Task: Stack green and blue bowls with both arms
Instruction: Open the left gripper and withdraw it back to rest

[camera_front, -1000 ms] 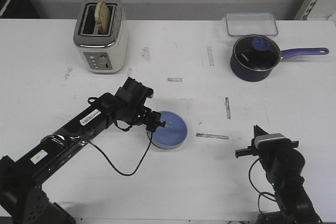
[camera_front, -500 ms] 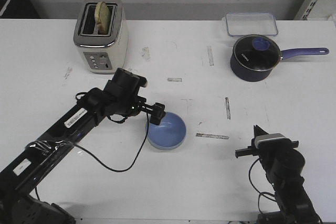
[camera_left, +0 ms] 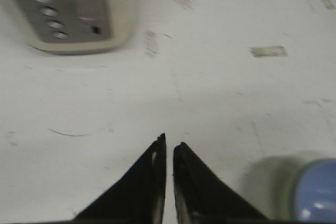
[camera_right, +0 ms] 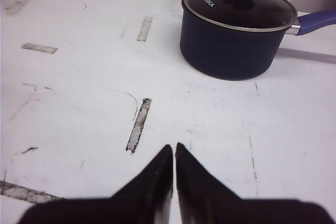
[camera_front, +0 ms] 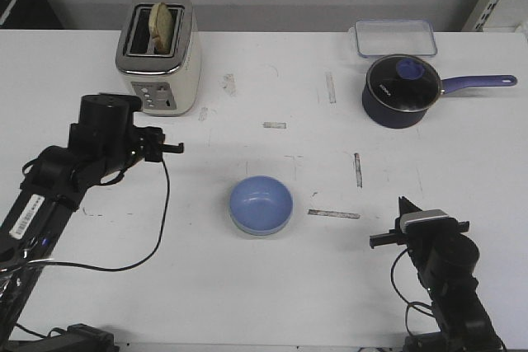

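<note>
The blue bowl (camera_front: 261, 202) stands upright near the middle of the white table (camera_front: 272, 286). It also shows at the edge of the left wrist view (camera_left: 315, 195). There a thin pale green edge (camera_left: 288, 203) runs around its outside, so the green bowl seems to sit under it, almost wholly hidden. My left gripper (camera_front: 176, 148) is shut and empty, well to the left of the bowl and close to the toaster; its jaws nearly touch above bare table (camera_left: 169, 140). My right gripper (camera_front: 402, 204) is shut and empty at the front right, facing the saucepan (camera_right: 174, 146).
A cream toaster (camera_front: 157, 55) with bread stands at the back left, also seen in the left wrist view (camera_left: 68, 14). A navy lidded saucepan (camera_front: 400, 92) with a long handle and a clear lidded container (camera_front: 394, 37) stand at the back right. Grey tape marks dot the table.
My left arm has pulled back to the left, away from the blue bowl whose rim it was at. The bowl, tilted before, now sits level. The right arm has not moved.
</note>
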You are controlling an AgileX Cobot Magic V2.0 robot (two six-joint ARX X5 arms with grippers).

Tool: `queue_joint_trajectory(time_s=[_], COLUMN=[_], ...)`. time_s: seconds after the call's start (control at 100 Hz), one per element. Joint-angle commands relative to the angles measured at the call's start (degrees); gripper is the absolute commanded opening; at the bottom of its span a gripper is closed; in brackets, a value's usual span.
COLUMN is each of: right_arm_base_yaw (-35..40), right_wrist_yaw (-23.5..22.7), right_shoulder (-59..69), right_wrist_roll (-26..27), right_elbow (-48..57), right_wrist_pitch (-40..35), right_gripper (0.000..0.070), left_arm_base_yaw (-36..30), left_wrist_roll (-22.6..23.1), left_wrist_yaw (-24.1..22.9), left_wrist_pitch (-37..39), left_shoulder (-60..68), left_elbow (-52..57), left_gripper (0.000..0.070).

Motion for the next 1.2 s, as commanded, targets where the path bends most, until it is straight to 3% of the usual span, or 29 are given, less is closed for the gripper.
queue_joint_trajectory(time_s=[0.0,0.07,0.41,0.69,0.76,0.88,1.19], right_arm_base_yaw=[0.07,0.07,0.07,0.09,0.07,0.09,0.09], right_wrist_yaw=[0.02,0.04,0.02,0.00,0.00,0.02,0.02], right_shoulder=[0.28,0.28,0.28,-0.52,-1.16,-2.58,-5.11], right_wrist_roll=[-0.35,-0.35,-0.31,-0.04,-0.07,-0.07,-0.09], right_elbow=[0.46,0.46,0.46,0.46,0.46,0.46,0.46], right_wrist_pitch=[0.57,0.59,0.59,0.59,0.61,0.63,0.66], right_gripper=[0.0000,0.0000,0.0000,0.0000,0.0000,0.0000,0.0000], left_arm_base_yaw=[0.83,1.95,7.13,11.93,12.66,12.85,12.83], left_wrist_roll=[5.09,6.91,7.32,10.60,12.90,13.07,13.07], left_wrist_yaw=[-4.72,-7.43,-7.48,-5.27,-3.48,-2.64,-2.69], left_wrist_pitch=[1.01,3.02,23.10,27.71,31.01,33.64,33.66], left_shoulder=[-1.29,-3.96,-27.43,-41.94,-43.43,-44.19,-47.04], left_elbow=[-0.39,-2.86,-33.55,-52.24,-54.34,-54.82,-54.82], left_gripper=[0.0000,0.0000,0.0001,0.0000,0.0000,0.0000,0.0001])
